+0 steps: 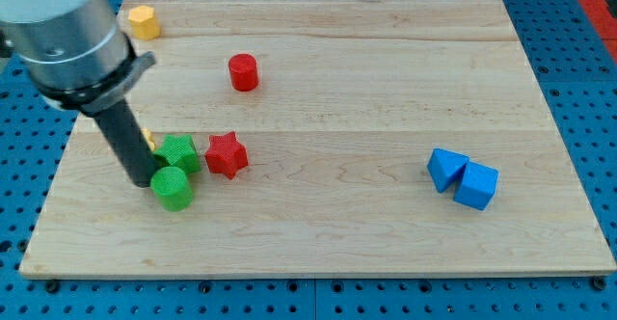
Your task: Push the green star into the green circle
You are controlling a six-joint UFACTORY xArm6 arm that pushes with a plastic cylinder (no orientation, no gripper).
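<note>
The green star (179,152) lies on the wooden board at the view's left, touching the green circle (173,188) just below it. My tip (141,180) is on the board right beside both, at their left, touching or nearly touching the green circle. A red star (227,154) sits just to the right of the green star.
A red cylinder (243,72) stands above the stars. A yellow block (143,20) is at the top left corner. Another yellow piece (147,139) peeks out behind the rod. Two blue blocks (463,178) touch each other at the right. The board's left edge (58,175) is near my tip.
</note>
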